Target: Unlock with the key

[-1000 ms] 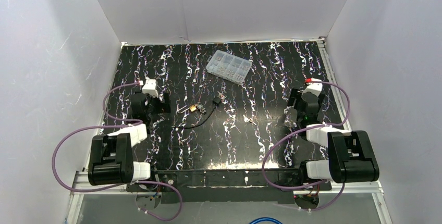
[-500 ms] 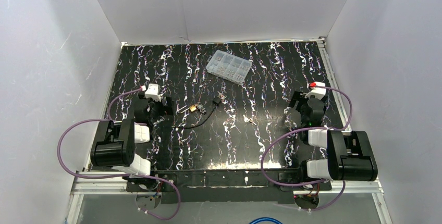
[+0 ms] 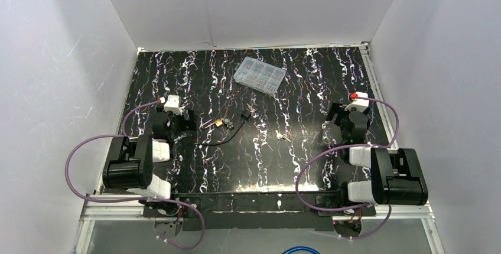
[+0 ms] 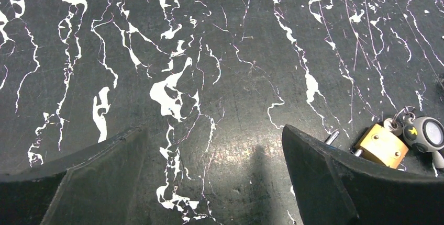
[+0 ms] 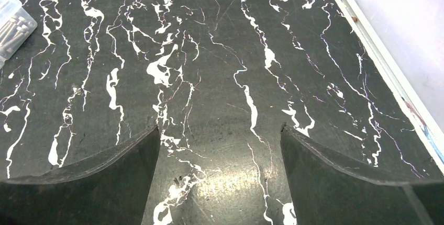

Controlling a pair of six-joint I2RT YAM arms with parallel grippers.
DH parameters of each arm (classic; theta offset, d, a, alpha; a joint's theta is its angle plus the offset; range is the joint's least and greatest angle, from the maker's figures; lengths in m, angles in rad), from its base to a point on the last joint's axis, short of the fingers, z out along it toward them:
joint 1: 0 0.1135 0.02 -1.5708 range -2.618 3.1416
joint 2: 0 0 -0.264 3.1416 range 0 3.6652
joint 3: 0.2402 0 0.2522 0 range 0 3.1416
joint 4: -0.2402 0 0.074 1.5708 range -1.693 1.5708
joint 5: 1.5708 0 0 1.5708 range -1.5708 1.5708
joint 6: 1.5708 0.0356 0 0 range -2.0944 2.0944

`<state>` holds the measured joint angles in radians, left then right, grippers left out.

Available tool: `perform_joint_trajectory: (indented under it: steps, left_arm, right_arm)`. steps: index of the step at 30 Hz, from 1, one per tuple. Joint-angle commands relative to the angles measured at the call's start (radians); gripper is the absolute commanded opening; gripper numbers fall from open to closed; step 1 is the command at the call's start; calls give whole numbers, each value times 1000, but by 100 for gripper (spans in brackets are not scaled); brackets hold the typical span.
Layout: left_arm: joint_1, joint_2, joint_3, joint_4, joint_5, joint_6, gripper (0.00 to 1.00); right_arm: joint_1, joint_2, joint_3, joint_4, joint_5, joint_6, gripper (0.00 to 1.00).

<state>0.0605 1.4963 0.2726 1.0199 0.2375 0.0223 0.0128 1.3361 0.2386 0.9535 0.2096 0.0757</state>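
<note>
The bench (image 3: pixel 307 88) carries everything. The left fingers (image 4: pixel 94 178) and right fingers (image 5: pixel 335 172) stand wide apart, empty. Both arms have shifted pose since a second ago. The padlock (image 4: pixel 382 145) lies just right of the left fingers. It looks brass, heavy and rigid, so clamp its flat sides. What looks like the key (image 3: pixel 285 137) lies mid-bench, thin and slippery, so pinch its bow.
</note>
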Motion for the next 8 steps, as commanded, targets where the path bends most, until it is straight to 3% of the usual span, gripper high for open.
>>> perform_joint_trajectory:
  steps: [1,8]
  left_arm:
    - [-2,-8,24,-9,-14,3,98]
    - [-2,-10,15,6,-12,-2,98]
  right_arm:
    - [-4,-2,8,71,0,3,91]
    - [-3,-3,8,71,0,3,91]
